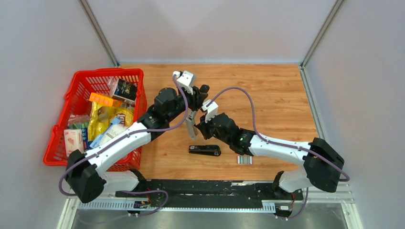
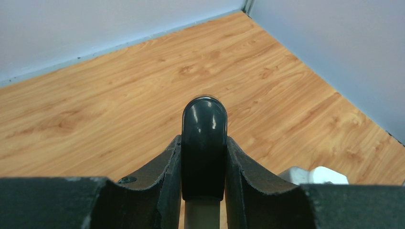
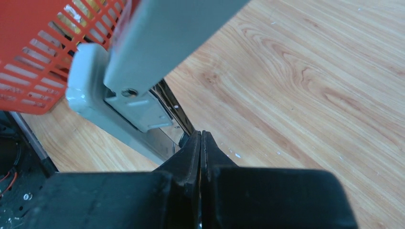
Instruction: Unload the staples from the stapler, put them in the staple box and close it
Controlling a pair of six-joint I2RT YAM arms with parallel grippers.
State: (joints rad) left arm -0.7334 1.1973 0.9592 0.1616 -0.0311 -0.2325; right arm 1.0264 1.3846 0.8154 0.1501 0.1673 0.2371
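The left claw [image 2: 204, 148] clamps the grey stapler [image 3: 162, 33], hinged open above the bench [image 1: 277, 105]. The right claw [image 3: 200, 138], fully closed and empty, noses at its magazine. Some staples [image 1: 244, 160] already lie on the bench near a black stapler [image 1: 204, 150]. Whether more remain inside cannot be told.

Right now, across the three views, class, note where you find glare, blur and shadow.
Left wrist view: white glare streaks on the glossy black end of the stapler. Right wrist view: the grey stapler looms close and slightly soft, while the grain of the table is crisp. Top external view: even light, faint soft shadows under the left arm and right arm.
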